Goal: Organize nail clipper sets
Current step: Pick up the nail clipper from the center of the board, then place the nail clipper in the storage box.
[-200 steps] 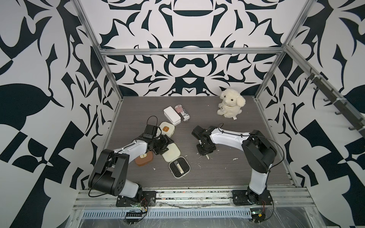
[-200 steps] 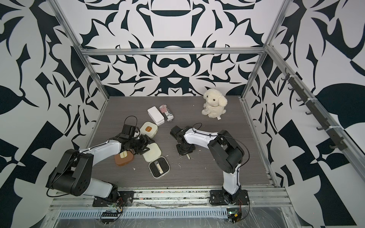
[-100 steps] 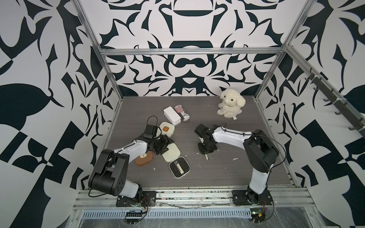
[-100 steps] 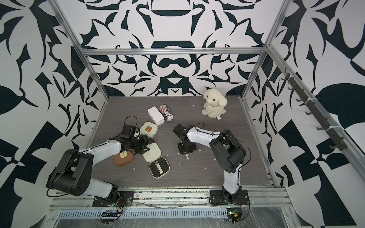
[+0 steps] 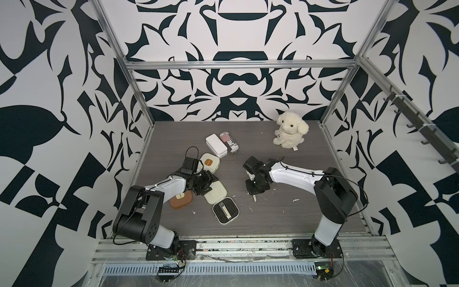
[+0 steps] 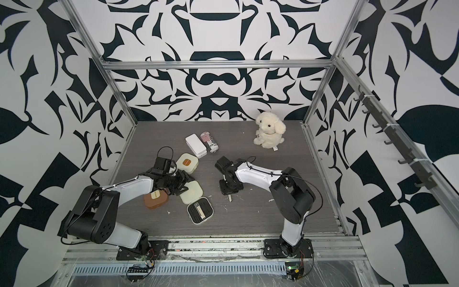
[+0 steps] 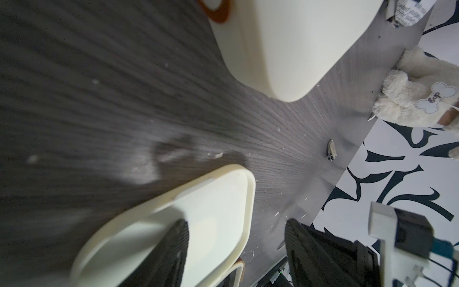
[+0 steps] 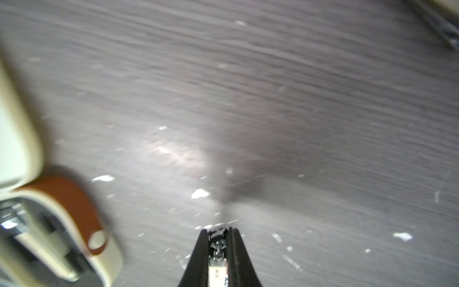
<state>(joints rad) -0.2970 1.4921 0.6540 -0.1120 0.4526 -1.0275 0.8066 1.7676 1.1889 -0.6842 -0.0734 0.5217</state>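
— What is the right gripper [image 8: 218, 232] doing?
— It is pinching a metal nail clipper [image 8: 218, 244] near the open cream case [image 5: 225, 210].
— And the left gripper [image 7: 236, 223]?
— It is hanging spread, straddling the edge of that case's lid [image 7: 213, 196].
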